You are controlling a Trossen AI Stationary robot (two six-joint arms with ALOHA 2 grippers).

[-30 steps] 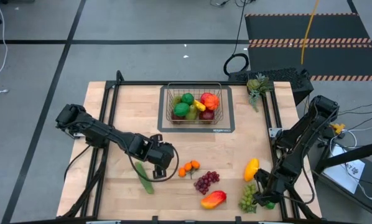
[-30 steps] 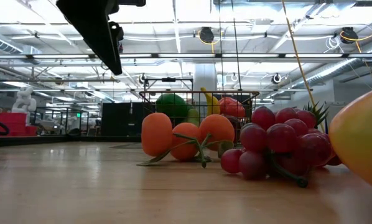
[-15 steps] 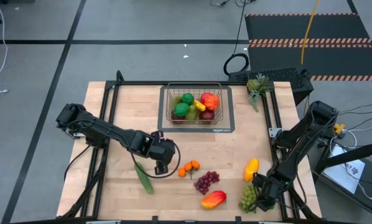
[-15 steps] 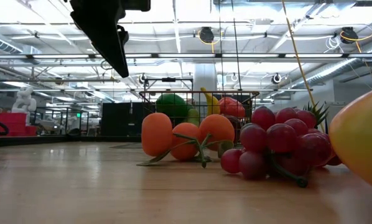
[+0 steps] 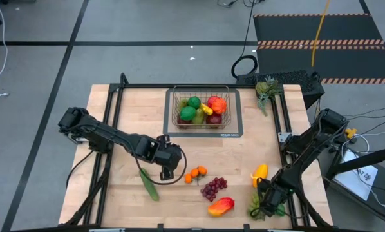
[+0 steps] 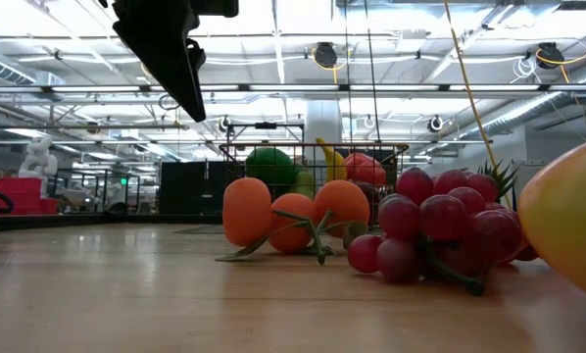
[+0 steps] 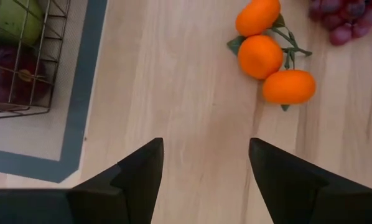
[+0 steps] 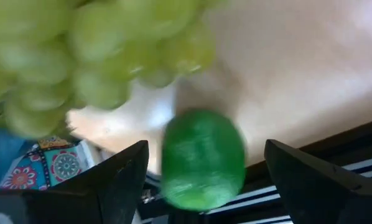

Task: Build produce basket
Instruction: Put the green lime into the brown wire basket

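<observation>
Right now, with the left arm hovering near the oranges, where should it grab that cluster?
Grip the oranges from above, jaws straddling the middle fruit across the row. The three sit in a line joined by a thin leafy stem, so the round middle one probably gives the surest hold. The left gripper is open and empty.

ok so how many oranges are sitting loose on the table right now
3, joined in one leafy cluster of oranges on the table, beside the purple grapes and just ahead of the open left gripper. Others may be hidden among the produce in the basket.
</observation>
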